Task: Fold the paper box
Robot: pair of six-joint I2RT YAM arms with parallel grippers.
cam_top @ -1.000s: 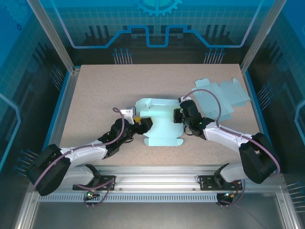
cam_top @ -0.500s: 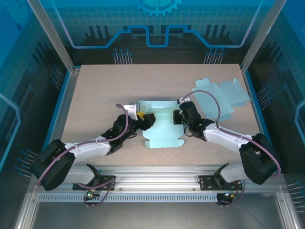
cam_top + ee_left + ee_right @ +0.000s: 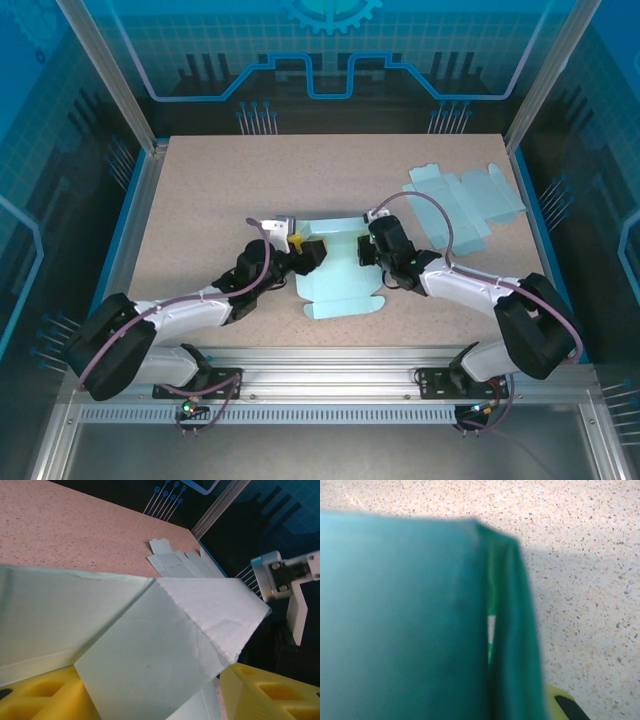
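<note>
The pale mint paper box (image 3: 338, 275) lies partly folded at the table's middle, its far wall raised. My left gripper (image 3: 306, 252) is at its left far corner. In the left wrist view a mint flap (image 3: 150, 655) stands between the two yellow fingers (image 3: 42, 695), which are well apart, so the left gripper (image 3: 150, 692) is open. My right gripper (image 3: 368, 252) is at the box's right edge. In the right wrist view, blurred layers of the box (image 3: 405, 620) run down into the right gripper (image 3: 512, 700), which is shut on them; one yellow fingertip (image 3: 560, 705) shows.
Several flat unfolded box blanks (image 3: 462, 198) lie at the back right of the speckled table (image 3: 200, 190), also seen in the left wrist view (image 3: 175, 562). Metal frame posts and blue panels enclose the table.
My left gripper has moved away from the bases along the box's left side and its jaws have narrowed. The right gripper has shifted slightly left, and the box has slid a little towards the table's near side.
</note>
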